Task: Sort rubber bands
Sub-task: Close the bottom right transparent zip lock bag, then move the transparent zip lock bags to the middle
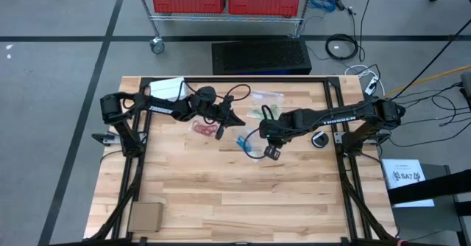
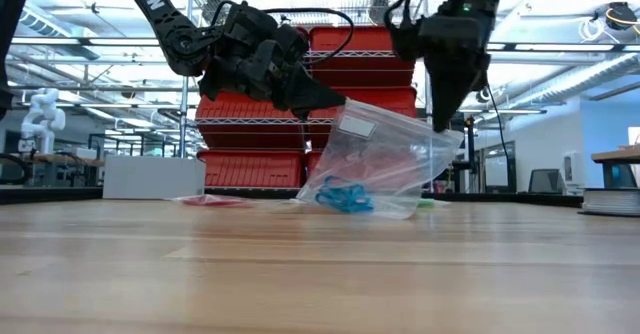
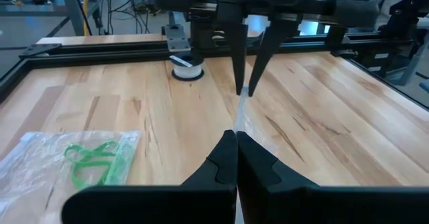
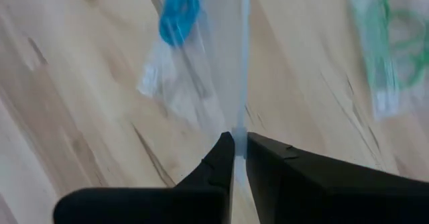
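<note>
A clear plastic bag (image 2: pixel 385 159) with blue rubber bands (image 2: pixel 345 196) in its lower end is stretched between my two grippers at the table's middle. My left gripper (image 2: pixel 335 104) is shut on its upper left corner and my right gripper (image 2: pixel 441 124) on its upper right corner. The bag's lower end (image 2: pixel 375 212) seems to rest on the table. A bag of red rubber bands (image 1: pixel 206 128) lies flat to the left. A bag of green rubber bands (image 3: pixel 87 160) lies flat farther back. My left gripper pinches the bag's top edge at one corner (image 3: pixel 237 127) between its two fingers, coming nearly level from the table's left. The edge runs taut across to the other gripper. My right gripper pinches the top edge at the opposite corner (image 4: pixel 239 135) between its two fingers, pointing steeply down from above. The bag hangs below the fingers, the blue bands (image 4: pixel 179 9) at its bottom.
A white tape roll (image 1: pixel 319 140) sits near the right rail. A white box stands at the far left. A cardboard piece (image 1: pixel 145 216) lies at the near left corner. Black frame rails (image 1: pixel 335 106) border the table; the near half is bare wood.
</note>
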